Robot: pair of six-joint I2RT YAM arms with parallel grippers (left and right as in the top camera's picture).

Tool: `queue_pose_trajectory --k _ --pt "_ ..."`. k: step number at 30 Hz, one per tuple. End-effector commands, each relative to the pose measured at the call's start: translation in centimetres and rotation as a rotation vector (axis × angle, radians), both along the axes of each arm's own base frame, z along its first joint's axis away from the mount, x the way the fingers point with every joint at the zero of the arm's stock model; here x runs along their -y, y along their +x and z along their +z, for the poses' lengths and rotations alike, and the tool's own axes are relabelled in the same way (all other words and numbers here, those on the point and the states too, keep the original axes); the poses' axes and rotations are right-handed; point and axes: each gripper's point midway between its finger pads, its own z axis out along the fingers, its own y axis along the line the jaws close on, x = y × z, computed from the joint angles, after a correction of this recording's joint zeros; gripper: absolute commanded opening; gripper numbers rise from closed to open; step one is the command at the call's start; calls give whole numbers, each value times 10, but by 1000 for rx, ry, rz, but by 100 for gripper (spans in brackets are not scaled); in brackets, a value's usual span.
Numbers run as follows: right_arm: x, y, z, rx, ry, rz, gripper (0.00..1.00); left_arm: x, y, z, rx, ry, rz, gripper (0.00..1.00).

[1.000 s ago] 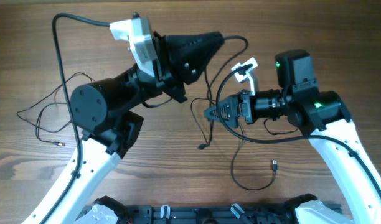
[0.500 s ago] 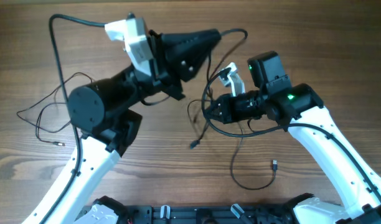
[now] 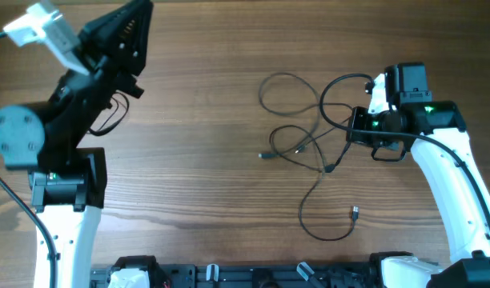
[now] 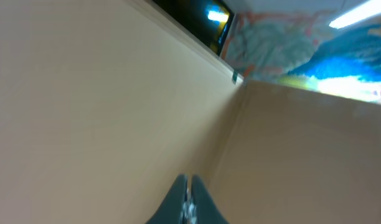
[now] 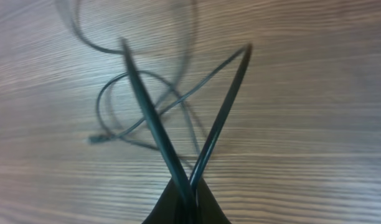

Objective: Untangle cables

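- Brown-grained wooden table (image 3: 189, 136), across the whole overhead frame.
- Plain beige wall (image 4: 84, 112), left and centre of the left wrist frame.
- Blurred blue-teal patch (image 4: 315, 50), upper right.
- Dark panel (image 4: 184, 9) with a bright spot, top centre.

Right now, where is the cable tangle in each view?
Overhead: cables loop right of centre, left of the right gripper.
Left wrist: not in it.
Right wrist: the cables fan upward in two strands from the right gripper.
Shared landmark: the right gripper, shut on the cables.
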Motion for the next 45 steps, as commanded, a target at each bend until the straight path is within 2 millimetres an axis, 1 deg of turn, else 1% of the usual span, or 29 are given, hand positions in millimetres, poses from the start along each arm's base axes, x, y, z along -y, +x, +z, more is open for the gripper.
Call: queue_pose_trajectory --k 1,3,4,5,6,8,9,10,11,14,17,18,19,21,22,23,24,26,27,28,30,31,33,36,39,41,42,44,45 --pt "-26 3 9 46 130 129 4 9 17 -43 -196 32 -74 7" --pt "-43 5 19 101 211 227 4 17 26 -84 -380 40 -137 17" --pt "-50 6 24 123 244 265 4 23 26 -98 -441 47 -182 19" --pt "-61 6 32 159 304 325 4 33 24 -113 -481 80 -241 25" --pt "-70 5 40 193 357 381 4 48 16 -132 -480 160 -341 38" --pt "-84 3 54 241 450 446 4 69 3 -155 -469 247 -482 57" --pt "-89 3 61 262 489 464 4 82 -5 -167 -456 287 -565 65" --pt "-93 3 65 275 518 477 4 89 -10 -175 -451 309 -608 70" --pt "-95 3 68 282 536 485 4 99 -16 -187 -459 338 -647 73" --pt "-97 2 72 291 557 495 4 119 -22 -222 -538 402 -677 75" --pt "-98 1 72 289 564 497 4 136 -33 -255 -429 581 -705 77" --pt "-98 0 72 284 565 495 4 139 -31 -267 -390 672 -666 77" --pt "-98 -1 71 276 567 493 4 137 -18 -285 -354 813 -554 78" --pt "-100 -3 75 277 593 502 4 132 5 -304 -325 988 -379 82" --pt "-103 -5 79 282 624 514 4 137 13 -309 -312 1019 -343 82" --pt "-106 -7 82 282 647 521 4 145 18 -312 -291 1029 -333 80" --pt "-107 -8 84 280 663 525 4 152 22 -315 -278 1023 -337 80" --pt "-109 -11 87 275 690 530 4 163 30 -327 -267 1023 -347 79" --pt "-109 -12 87 270 691 528 5 166 34 -333 -266 1022 -349 77" --pt "-109 -13 86 259 693 524 4 169 40 -339 -261 1020 -345 72" --pt "-109 -16 85 245 695 519 4 172 49 -340 -247 1008 -330 72" --pt "-109 -17 85 238 697 517 5 176 52 -339 -247 987 -323 76" --pt "-109 -18 84 228 702 514 4 183 56 -342 -225 982 -325 77" --pt "-111 -20 88 230 726 522 4 193 54 -346 -229 969 -338 76" --pt "-111 -20 88 229 729 521 4 201 50 -344 -207 967 -351 76" --pt "-112 -21 89 229 738 524 5 205 51 -340 -187 959 -348 72" --pt "-115 -23 95 233 775 537 4 207 54 -339 -190 940 -339 71" --pt "-116 -25 98 234 793 542 5 208 61 -342 -200 928 -318 71" --pt "-116 -25 97 230 793 540 4 203 71 -346 -216 939 -260 70"
